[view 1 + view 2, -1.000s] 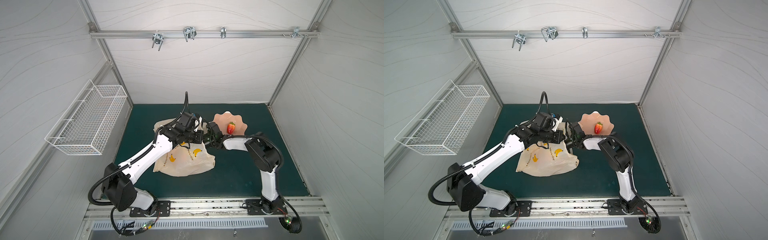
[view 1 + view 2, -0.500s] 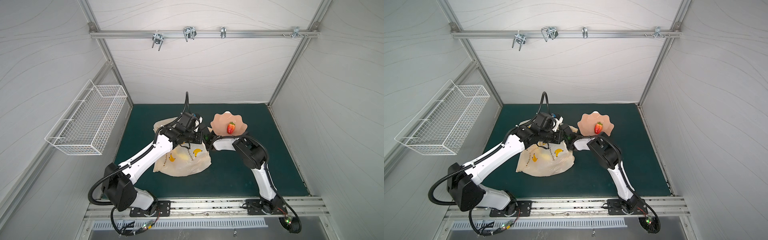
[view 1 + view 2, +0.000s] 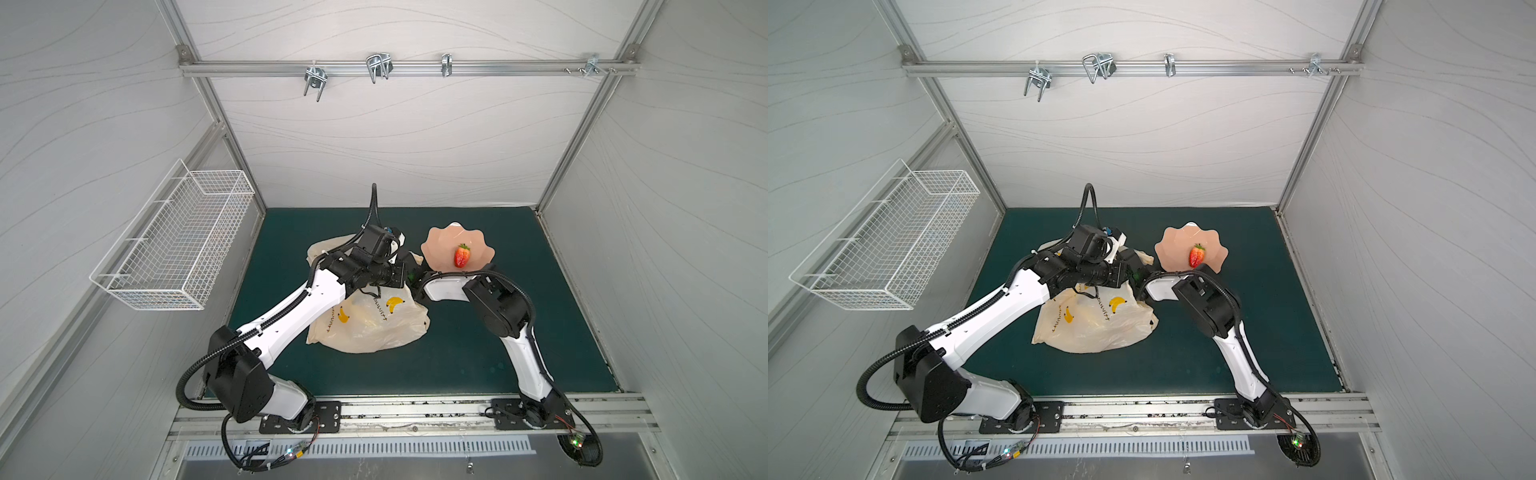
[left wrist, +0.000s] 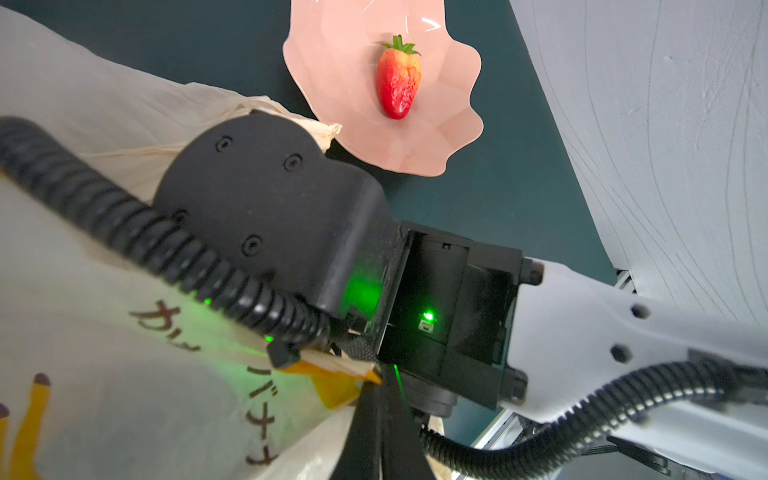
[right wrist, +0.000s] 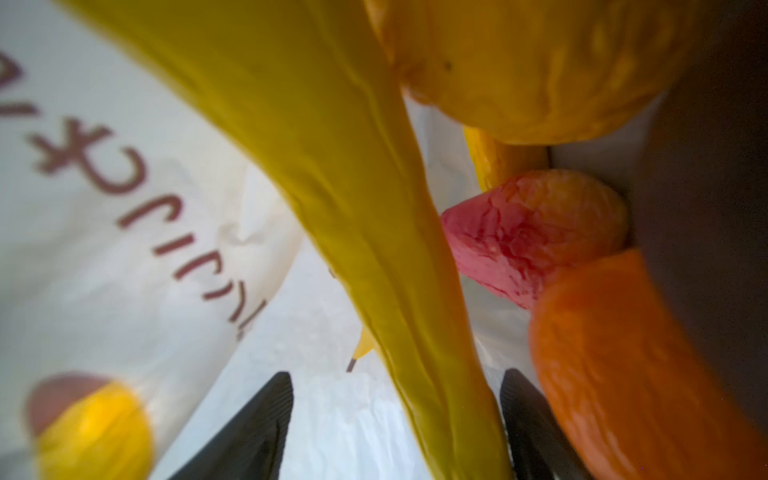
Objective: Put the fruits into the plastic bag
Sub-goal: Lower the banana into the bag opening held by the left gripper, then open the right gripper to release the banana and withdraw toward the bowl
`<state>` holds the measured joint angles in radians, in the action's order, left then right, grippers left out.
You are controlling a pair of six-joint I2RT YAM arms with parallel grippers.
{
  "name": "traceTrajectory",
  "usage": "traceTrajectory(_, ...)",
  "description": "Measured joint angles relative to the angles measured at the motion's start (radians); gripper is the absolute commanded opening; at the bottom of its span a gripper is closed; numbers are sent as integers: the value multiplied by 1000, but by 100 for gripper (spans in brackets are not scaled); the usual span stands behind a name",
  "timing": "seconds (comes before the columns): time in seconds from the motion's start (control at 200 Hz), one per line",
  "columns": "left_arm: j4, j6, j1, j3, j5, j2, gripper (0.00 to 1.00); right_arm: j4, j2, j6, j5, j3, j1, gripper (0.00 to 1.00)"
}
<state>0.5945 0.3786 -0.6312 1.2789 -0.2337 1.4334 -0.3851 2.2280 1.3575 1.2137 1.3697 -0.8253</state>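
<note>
Top views: the bag [image 3: 374, 328] lies limp and crinkly in the middle of the worktop [image 3: 478, 353]. A strawberry [image 3: 462, 255] sits on a pink dish [image 3: 440, 245] just beside the bag, toward the far edge. A wire basket [image 3: 174, 249] hangs on the left wall, well apart.

Left wrist view: the left gripper [image 4: 376, 386] is closed on a fold of the bag's rim, probably the best hold on such thin film. The right arm [image 4: 270, 199] blocks the mouth.

Right wrist view, inside the bag: the right gripper [image 5: 397, 374] has its jaws spread and grips nothing. The banana [image 5: 353, 208] runs loose between them. A lemon [image 5: 519, 62], an orange [image 5: 644, 374] and a red piece [image 5: 519, 237] crowd close. The strawberry looks light and tapered, so pinch it across its widest part.
</note>
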Motion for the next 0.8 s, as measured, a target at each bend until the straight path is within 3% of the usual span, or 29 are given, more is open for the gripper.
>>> traceTrajectory(0.325, 0, 0, 0, 0, 17, -2, 0, 23, -39, -19, -1, -47, 28, 94)
traceTrajectory(0.355, 0, 0, 0, 0, 18, -2, 0, 27, -47, -19, -1, -57, 33, 99)
traceTrajectory(0.8, 0, 0, 0, 0, 36, -4, 0, 56, -120, -31, 0, -141, 82, 99)
